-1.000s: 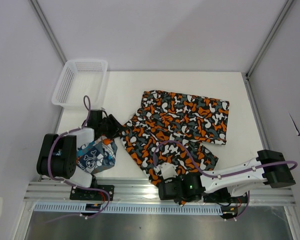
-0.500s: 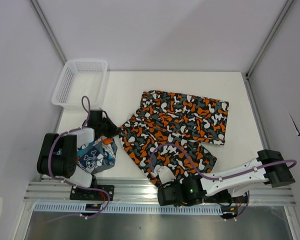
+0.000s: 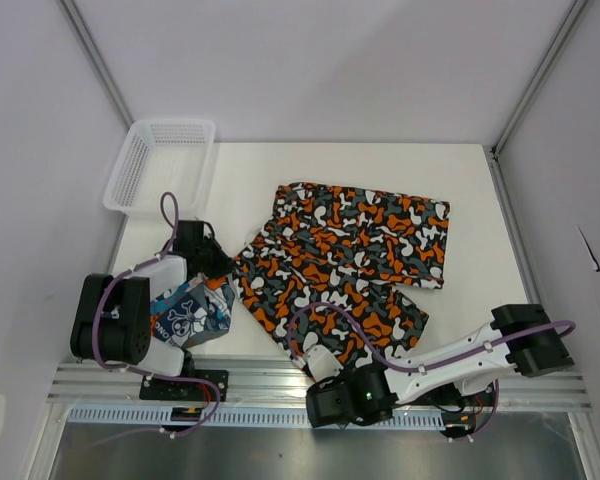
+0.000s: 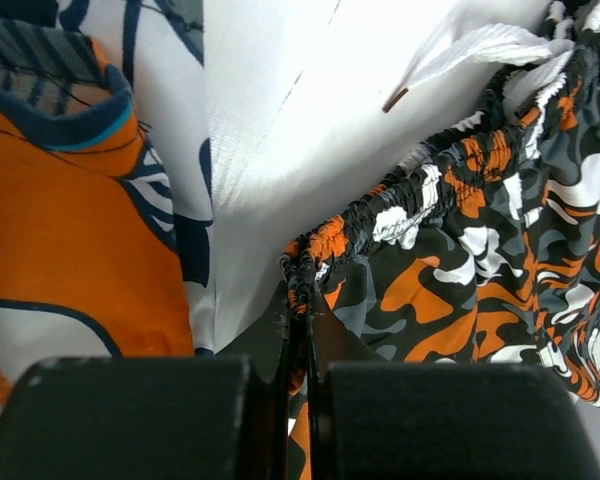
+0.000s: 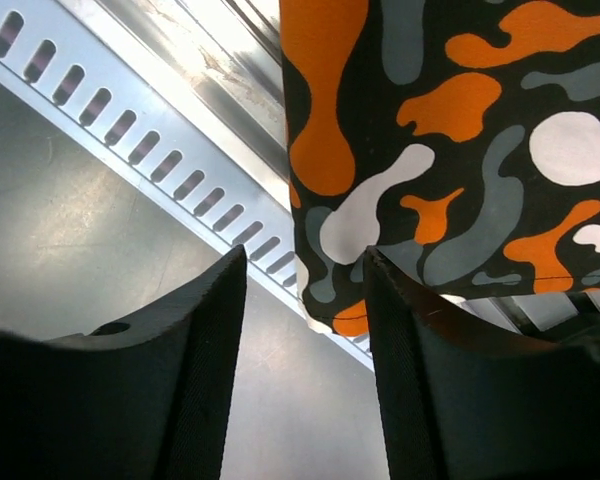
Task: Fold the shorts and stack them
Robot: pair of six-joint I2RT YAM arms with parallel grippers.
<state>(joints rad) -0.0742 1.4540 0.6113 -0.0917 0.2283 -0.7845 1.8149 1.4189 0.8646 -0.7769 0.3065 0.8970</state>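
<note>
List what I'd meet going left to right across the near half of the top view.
Left arm's black joint block → skull-print shorts → camouflage shorts → right arm's black joint block.

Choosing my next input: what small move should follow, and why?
Probably close the right end effector on the camouflage shorts' hem: its jaws stand open, gripping nothing, while the left end effector pinches the waistband, so both could carry the fold.

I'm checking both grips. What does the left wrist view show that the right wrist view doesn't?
Only the left wrist: the left fingers pinched shut on the waistband of the camouflage shorts, a white drawstring, and the patchwork-print shorts alongside. Only the right wrist: the right fingers apart, gripping nothing, with the slotted rail beyond. Both: the camouflage shorts.
</note>
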